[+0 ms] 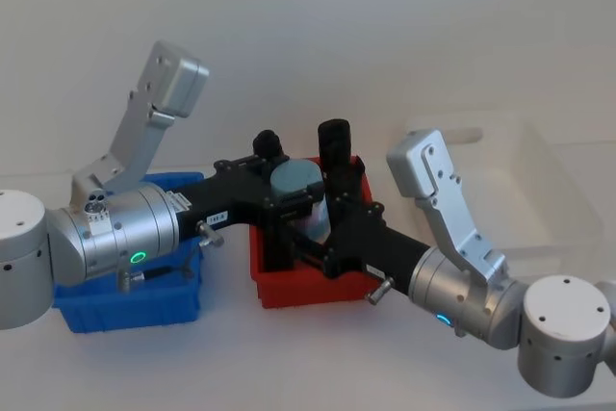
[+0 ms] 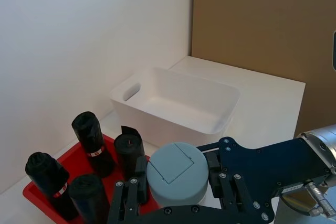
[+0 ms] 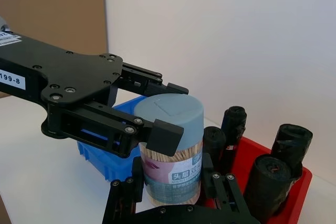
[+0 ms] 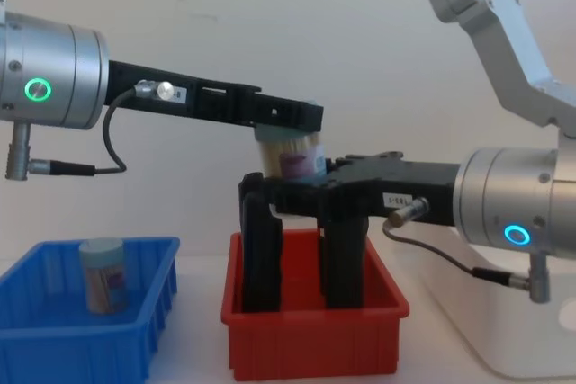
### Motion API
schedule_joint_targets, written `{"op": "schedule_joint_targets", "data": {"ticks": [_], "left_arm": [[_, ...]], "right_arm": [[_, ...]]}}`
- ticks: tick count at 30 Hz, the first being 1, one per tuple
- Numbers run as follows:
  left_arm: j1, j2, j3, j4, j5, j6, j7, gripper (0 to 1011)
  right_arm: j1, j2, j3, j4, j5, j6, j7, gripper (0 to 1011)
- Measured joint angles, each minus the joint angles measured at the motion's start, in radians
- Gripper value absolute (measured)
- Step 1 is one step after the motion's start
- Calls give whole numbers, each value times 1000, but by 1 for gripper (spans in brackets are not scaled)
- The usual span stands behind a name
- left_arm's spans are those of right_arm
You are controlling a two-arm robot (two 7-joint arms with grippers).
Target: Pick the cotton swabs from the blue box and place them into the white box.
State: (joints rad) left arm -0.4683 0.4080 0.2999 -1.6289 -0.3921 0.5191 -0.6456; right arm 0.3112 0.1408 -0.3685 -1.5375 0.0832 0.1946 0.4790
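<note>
Two pincers are meeting on one clear cylindrical jar of cotton swabs with a light blue lid (image 4: 292, 156), which is hanging in the air above a low red plastic bin (image 4: 315, 348). The left pincer (image 3: 169, 113) is pinching the jar at its lid. The right pincer (image 3: 172, 177) is sitting lower, around the labelled body, and whether it is gripping yet cannot be told.

The moment is reading as a mid-air handover, the carrying step, with the jar out of the blue box but not in the white one. On that judgement, the next move is calling for the right pincer to be holding firmly before the left one lets go. A swing to the robot's right and a lowering into the large smooth white plastic tub, the white box (image 2: 178, 121), beside the red bin, would follow. A loose hold would be risking a drop among the tall black wrapped rolls (image 2: 92, 137) below.

The left arm is stretching level from the robot's left, over the low ribbed bright blue box (image 4: 54, 339), where a second jar (image 4: 103, 273) is standing upright. The right arm is reaching in from the right, slightly lower, its elbow link rising behind. The bins are resting on a white counter (image 1: 308, 363).
</note>
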Motion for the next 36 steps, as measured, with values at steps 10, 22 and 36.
{"op": "schedule_joint_targets", "data": {"ticks": [10, 22, 36], "left_arm": [[0, 0, 1, 0, 0, 0, -1, 817], [0, 0, 1, 0, 0, 1, -1, 1000], [0, 0, 1, 0, 0, 1, -1, 1000]], "right_arm": [[11, -8, -5, 9, 8, -7, -6, 622], [11, -9, -9, 8, 10, -4, -29, 622], [-16, 17, 10, -32, 27, 2, -114, 622]]}}
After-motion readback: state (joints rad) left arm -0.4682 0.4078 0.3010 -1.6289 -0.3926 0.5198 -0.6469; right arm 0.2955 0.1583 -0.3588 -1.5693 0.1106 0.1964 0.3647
